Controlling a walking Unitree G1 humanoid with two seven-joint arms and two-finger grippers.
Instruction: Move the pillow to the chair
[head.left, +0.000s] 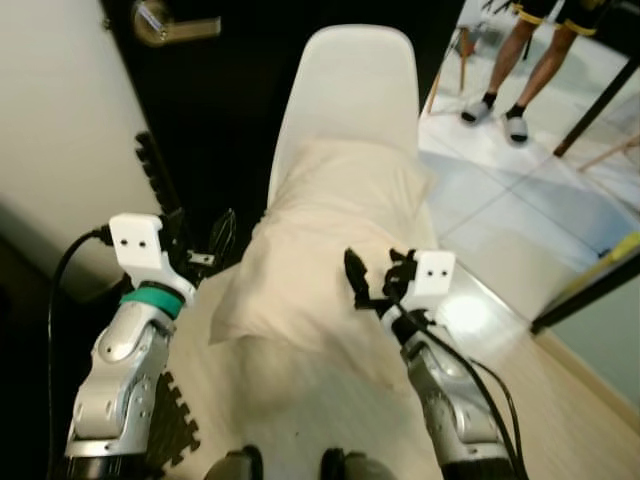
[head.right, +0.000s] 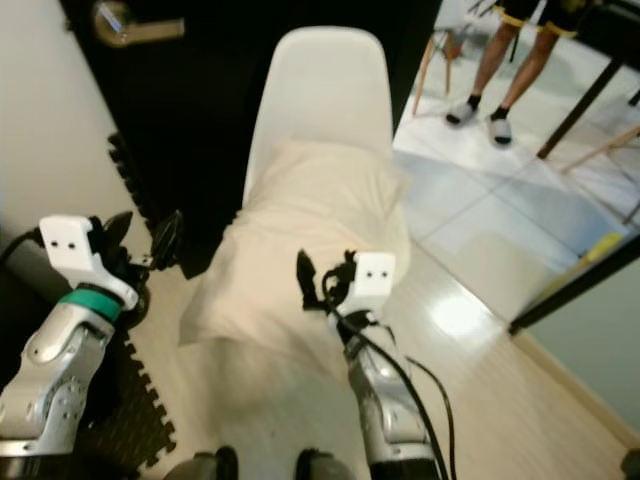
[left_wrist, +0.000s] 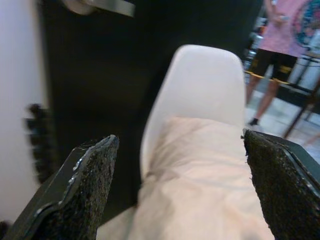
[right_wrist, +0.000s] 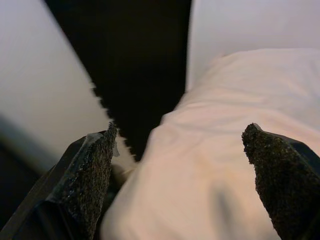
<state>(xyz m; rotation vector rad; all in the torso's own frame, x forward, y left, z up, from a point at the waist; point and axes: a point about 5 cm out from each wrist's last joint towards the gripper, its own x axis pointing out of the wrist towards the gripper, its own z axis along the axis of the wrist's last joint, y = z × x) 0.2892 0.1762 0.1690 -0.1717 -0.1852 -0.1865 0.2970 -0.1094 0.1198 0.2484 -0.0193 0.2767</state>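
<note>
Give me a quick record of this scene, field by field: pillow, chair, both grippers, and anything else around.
pillow: cream pillow lying on the chair seat, its near end hanging over the front edge
chair: white chair, back against a dark door
left gripper: left gripper open, beside the pillow's left edge, holding nothing
right gripper: right gripper open, over the pillow's near right part, holding nothing
door handle: metal handle at upper left
person: legs standing on the tiled floor at upper right
</note>
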